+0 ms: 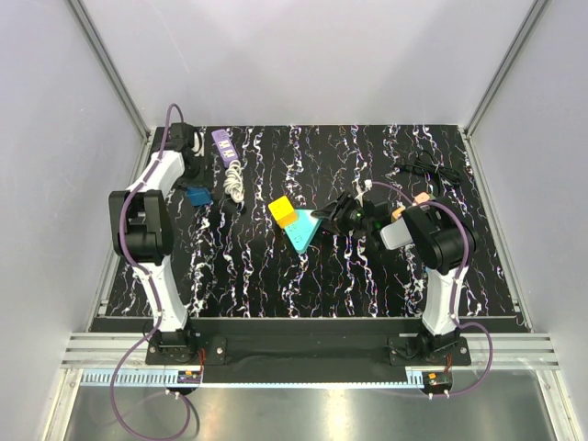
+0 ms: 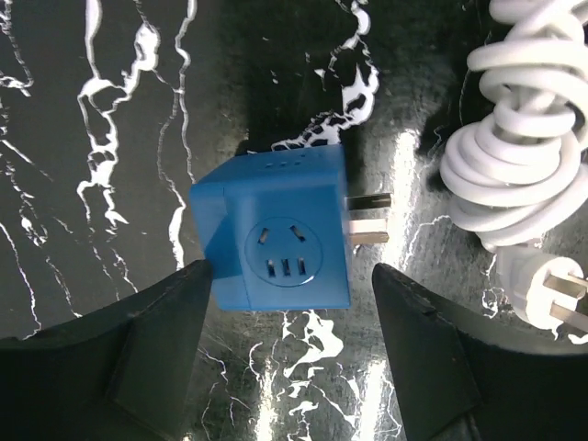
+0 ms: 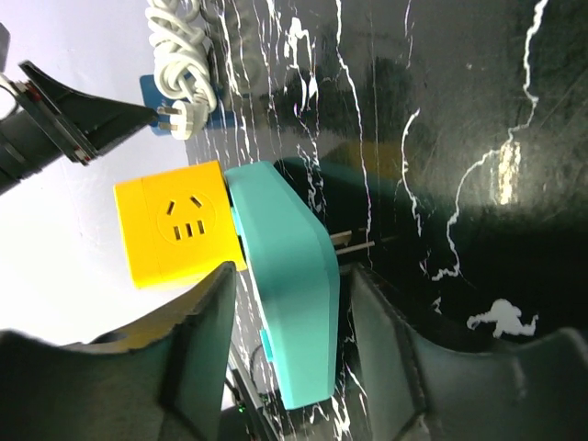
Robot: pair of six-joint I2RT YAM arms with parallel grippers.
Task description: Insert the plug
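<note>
From above, the left arm reaches far left, its left gripper [image 1: 194, 186] by one blue cube adapter [image 1: 198, 195]. The right arm bends inward, its right gripper [image 1: 333, 217] at one teal block [image 1: 301, 235] touching one yellow cube [image 1: 283, 211].

Left wrist: jaws wide, straddling the blue cube adapter, beside one white cable [image 2: 519, 156].

Right wrist: jaws parted around the teal block, gripping nothing.

The overhead camera sits high behind the arm bases [image 1: 170, 342] and looks down and forward over the whole table [image 1: 276, 276]. The left wrist camera hangs close, facing almost straight down on the blue socket cube [image 2: 276, 239]. The right wrist camera, low and rolled sideways, looks across the tabletop. The white coiled cord [image 3: 179, 46] in its upper left also fills the left wrist view's right edge.
</note>
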